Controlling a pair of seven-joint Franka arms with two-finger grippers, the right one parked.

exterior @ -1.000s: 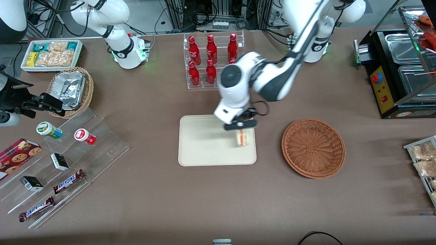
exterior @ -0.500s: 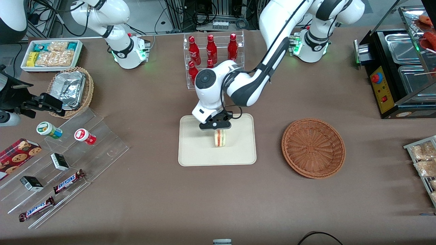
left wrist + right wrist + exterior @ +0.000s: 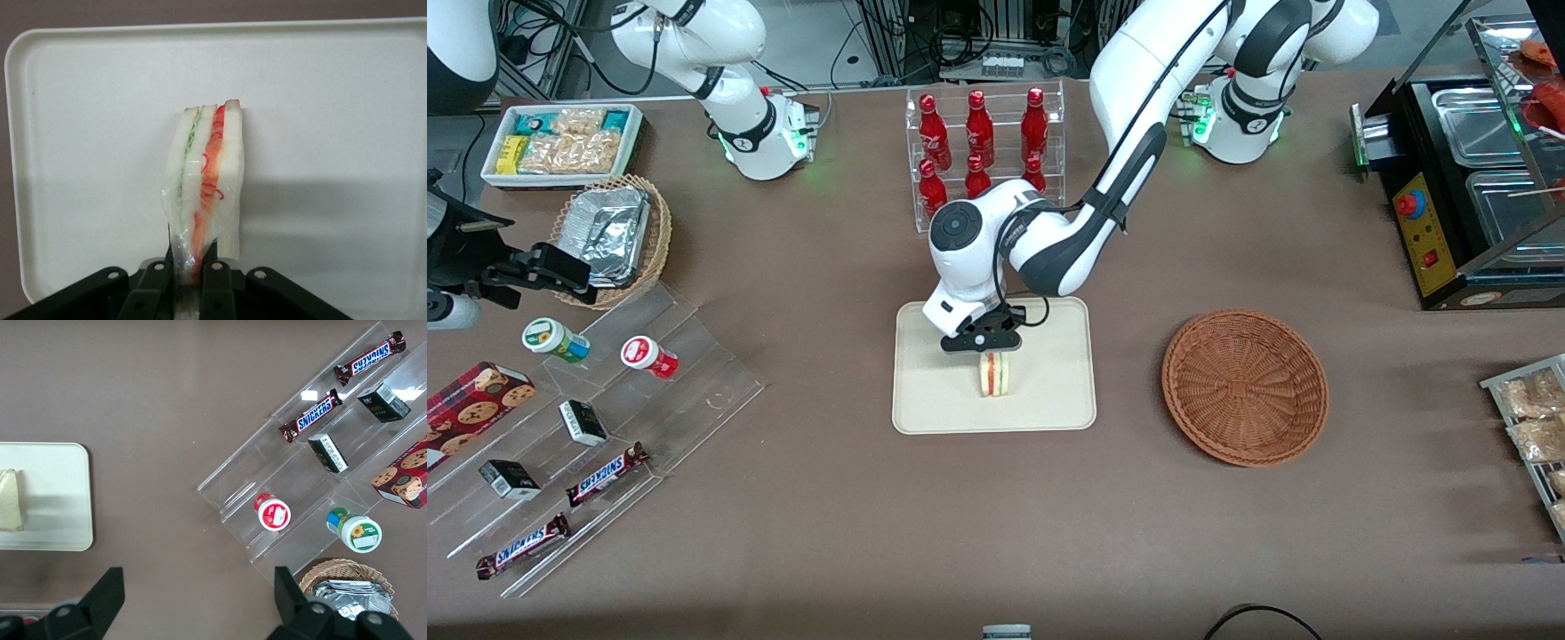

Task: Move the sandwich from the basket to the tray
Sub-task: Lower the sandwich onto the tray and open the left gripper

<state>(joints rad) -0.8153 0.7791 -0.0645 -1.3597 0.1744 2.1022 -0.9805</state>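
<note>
One tool (image 3: 993,352) pinches sandwich (image 3: 995,375) w/ edge on cream tray (image 3: 925,400), brown tabletop (image 3: 996,516).

Red bottles (image 3: 978,151) in clear rack; Snickers bars (image 3: 370,359) on acrylic steps.

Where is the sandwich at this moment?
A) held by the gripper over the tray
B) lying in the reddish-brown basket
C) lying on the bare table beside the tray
A: the gripper is shut on the sandwich above the tray; the basket holds nothing.
</note>
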